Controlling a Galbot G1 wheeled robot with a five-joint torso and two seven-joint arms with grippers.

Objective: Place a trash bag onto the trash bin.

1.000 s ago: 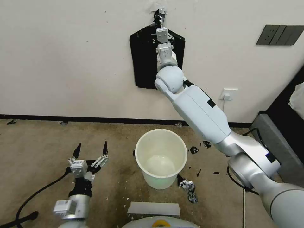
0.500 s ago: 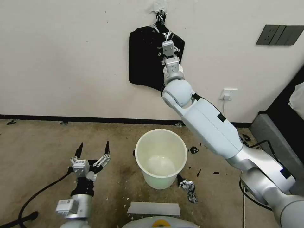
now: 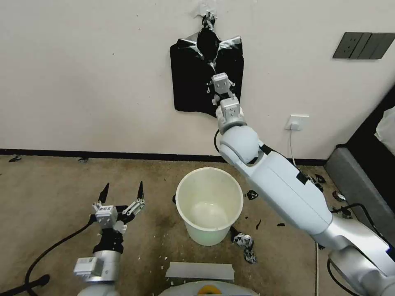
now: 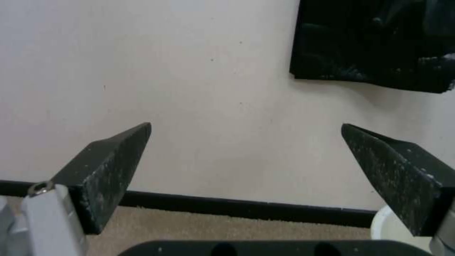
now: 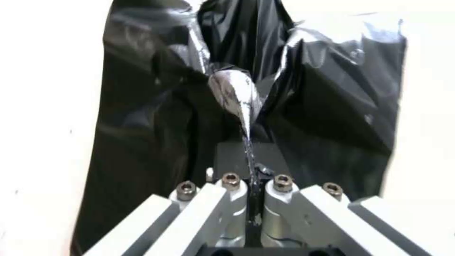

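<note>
- Clearly you are early in the job: the right end effector is up at the wall, pinched tight on a stretched strand of the trash bag, which hangs from a taped knot high on the wall.
- Nothing has reached the trash bin yet; it stands open and bare on the carpet below the bag, slightly nearer you, its rim uncovered.
- What is left, as I judge it: free one bag from the hanging bundle, bring it down, spread it and seat it over the rim.
- Your left end effector waits low over the carpet to the left of the bin, fingers spread wide, holding nothing (in its wrist view only wall shows between the tips).
- Room to move: the floor on the left is open apart from a black cable. On the right, mind the wall outlet with its cord and the grey furniture edge near the arm's elbow.
- Torn black scraps lie beside the bin's base; they should not block a descent.
</note>
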